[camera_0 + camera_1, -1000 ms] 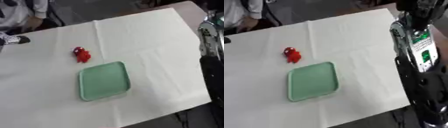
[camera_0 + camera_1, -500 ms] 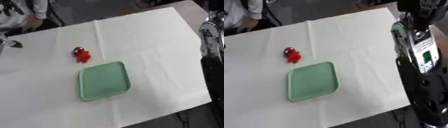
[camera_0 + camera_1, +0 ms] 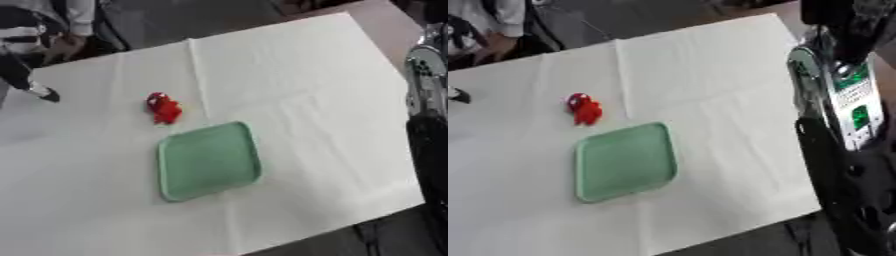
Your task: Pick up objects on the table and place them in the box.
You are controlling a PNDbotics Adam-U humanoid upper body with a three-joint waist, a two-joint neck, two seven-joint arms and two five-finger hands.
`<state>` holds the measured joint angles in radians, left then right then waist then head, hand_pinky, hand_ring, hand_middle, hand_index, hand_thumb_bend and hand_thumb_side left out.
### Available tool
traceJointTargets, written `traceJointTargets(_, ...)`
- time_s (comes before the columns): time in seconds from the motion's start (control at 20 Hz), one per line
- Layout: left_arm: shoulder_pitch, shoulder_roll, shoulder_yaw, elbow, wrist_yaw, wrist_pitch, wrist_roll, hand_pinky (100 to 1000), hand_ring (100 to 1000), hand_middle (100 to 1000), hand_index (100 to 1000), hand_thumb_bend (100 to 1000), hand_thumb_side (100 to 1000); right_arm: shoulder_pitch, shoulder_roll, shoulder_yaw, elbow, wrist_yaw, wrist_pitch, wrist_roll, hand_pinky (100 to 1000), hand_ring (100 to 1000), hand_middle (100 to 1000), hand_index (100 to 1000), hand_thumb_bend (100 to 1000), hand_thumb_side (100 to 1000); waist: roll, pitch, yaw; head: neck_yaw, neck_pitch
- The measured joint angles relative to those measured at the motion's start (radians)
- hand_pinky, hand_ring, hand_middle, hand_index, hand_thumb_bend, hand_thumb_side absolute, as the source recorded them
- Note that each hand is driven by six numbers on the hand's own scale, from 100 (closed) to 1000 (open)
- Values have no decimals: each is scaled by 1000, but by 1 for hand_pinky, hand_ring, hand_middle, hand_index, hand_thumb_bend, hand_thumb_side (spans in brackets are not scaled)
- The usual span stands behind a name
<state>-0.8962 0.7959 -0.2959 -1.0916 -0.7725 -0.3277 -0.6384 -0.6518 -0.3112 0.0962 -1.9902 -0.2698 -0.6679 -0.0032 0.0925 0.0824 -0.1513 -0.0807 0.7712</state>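
The robot's right arm [image 3: 837, 120] fills the right side: a silver, glossy curved shell over black segments, bearing a pale panel with small green markings. At the far left, a thin black-and-silver part [image 3: 35, 89] pokes in.

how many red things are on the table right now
1. The small red object lies on the white tablecloth, just past the far left corner of the green tray, outside it. Nothing else red shows.
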Motion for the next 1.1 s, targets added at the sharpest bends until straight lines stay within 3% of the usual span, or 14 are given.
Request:
traceJointTargets(0.55, -53, -51, -16, 68, -43, -41, -54, 739, 705, 871, 889, 656, 243, -7, 13, 0, 0, -6, 15, -11, 231, 374, 418, 488, 100, 350, 3, 3, -15, 16, 0)
traceJointTargets(0.8, -72, -90, -53, 89, -13, -76, -55, 704, 682, 841, 878, 678, 218, -20, 22, 0, 0, -6, 26, -23, 231, 373, 418, 486, 100, 357, 8, 4, -26, 23, 0)
traceJointTargets(1.0, -73, -108, -102, 85, 37, -109, -22, 700, 685, 833, 878, 725, 204, -26, 30, 0, 0, -6, 33, -35, 231, 374, 418, 485, 101, 352, 15, 4, -37, 27, 0)
traceJointTargets(1.1, -72, -112, -129, 70, 52, -121, -10, 721, 700, 829, 881, 815, 208, -30, 31, 0, 0, -5, 35, -41, 230, 374, 418, 485, 100, 354, 18, 4, -40, 27, 0)
